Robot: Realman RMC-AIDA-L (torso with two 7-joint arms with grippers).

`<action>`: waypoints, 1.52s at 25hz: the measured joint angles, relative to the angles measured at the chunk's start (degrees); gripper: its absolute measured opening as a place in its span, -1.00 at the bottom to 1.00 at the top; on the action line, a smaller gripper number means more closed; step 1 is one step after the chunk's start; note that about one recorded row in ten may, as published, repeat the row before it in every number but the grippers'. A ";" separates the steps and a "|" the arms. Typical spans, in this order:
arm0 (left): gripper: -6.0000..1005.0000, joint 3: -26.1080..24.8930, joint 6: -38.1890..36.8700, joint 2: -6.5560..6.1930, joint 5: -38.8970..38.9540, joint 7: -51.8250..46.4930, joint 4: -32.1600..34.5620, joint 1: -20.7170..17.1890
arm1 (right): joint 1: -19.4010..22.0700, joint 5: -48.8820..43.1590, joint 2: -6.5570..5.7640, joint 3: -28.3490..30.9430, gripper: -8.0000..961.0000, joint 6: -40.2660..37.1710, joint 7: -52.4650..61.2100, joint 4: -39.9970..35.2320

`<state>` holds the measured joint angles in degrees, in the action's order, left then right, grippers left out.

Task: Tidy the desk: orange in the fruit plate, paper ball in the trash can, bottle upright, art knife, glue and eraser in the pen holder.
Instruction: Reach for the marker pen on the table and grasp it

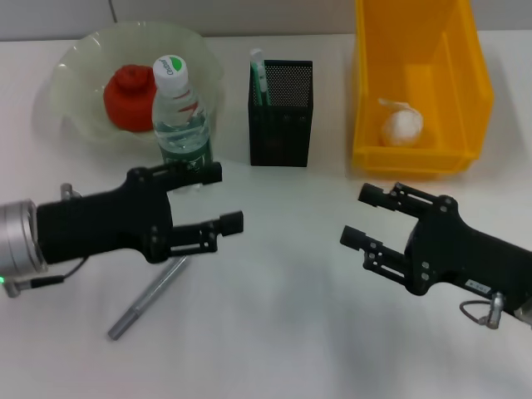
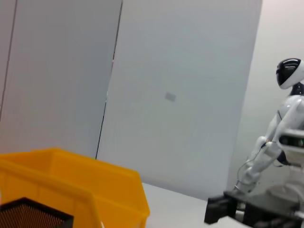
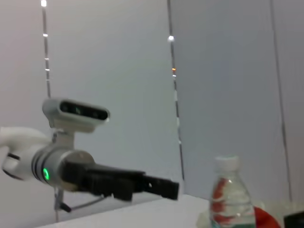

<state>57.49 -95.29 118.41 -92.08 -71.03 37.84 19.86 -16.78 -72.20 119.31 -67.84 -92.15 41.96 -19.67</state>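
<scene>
The left gripper [image 1: 214,196] hovers above the white table [image 1: 283,316] at the near left, with its fingers spread wide and holding nothing. Its upper finger lies just in front of the base of the bottle [image 1: 179,112], as seen from the head view. The right gripper [image 1: 366,214] hovers at the near right, with fingers partly open and also empty. The two grippers point toward each other and are well apart.

The bottle stands upright at the far left, with a white cap and a green label. It is just in front of the fruit plate [image 1: 75,75], a pale translucent dish. The orange [image 1: 126,98] lies in the fruit plate, partly hidden behind the bottle.

The pen holder [image 1: 281,112], a black mesh box, stands at the far centre. A white and green item [image 1: 258,75] stands upright in its left corner; its type cannot be told.

The trash can [image 1: 416,79], a yellow bin, stands at the far right. The paper ball [image 1: 401,125] lies inside it, near its front wall.

A slim grey pen-shaped tool [image 1: 150,298], probably the art knife, lies flat on the table at the near left, below the left gripper and tilted diagonally.
</scene>
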 joint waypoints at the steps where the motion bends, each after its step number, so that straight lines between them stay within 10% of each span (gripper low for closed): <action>1: 0.59 0.45 0.31 -0.02 -0.29 -4.57 3.19 -0.37 | -0.26 0.01 -0.01 0.99 0.24 0.16 -1.37 2.52; 16: 0.59 9.27 3.08 0.16 -21.59 -47.30 37.63 0.63 | -1.32 0.05 0.11 2.51 0.24 3.63 -3.73 6.15; 25: 0.59 27.53 1.52 0.24 -46.47 -76.17 60.32 1.51 | -1.99 0.65 0.26 2.54 0.24 4.91 -3.17 6.64; 38: 0.59 38.64 -1.55 0.67 -55.78 -89.15 64.04 3.17 | -4.12 1.27 0.34 3.06 0.24 6.07 -3.25 8.84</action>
<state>96.12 -96.84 119.08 -147.86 -160.17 101.88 23.02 -20.90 -70.93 119.65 -64.77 -86.08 38.71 -10.83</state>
